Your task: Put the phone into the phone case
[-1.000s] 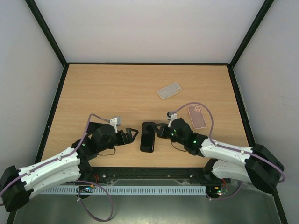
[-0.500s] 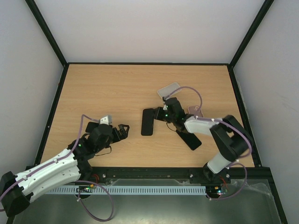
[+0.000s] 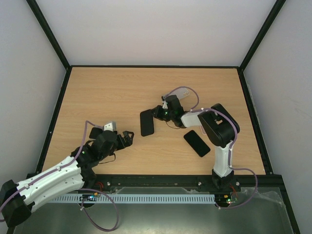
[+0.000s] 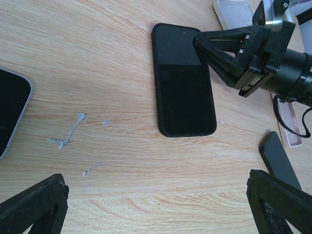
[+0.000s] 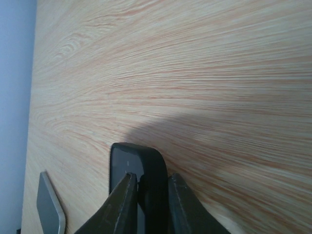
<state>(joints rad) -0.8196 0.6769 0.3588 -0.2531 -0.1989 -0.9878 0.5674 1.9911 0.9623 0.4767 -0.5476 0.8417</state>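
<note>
A black phone case lies open side up left of the table's middle; it also shows in the left wrist view. My right gripper is slightly open at its far right rim, one finger inside and one outside. A black phone lies flat right of the middle and shows dark grey in the left wrist view. My left gripper is open and empty, near and left of the case; its fingers frame bare wood.
A clear case lies behind the right arm, also in the left wrist view. A pink case lies right of the black one. A dark slab with a light rim lies at that view's left edge.
My right gripper has dragged the black case away from the near edge, up and to the left. The right arm has stretched out and uncovered the black phone. My left gripper has pulled back slightly.
</note>
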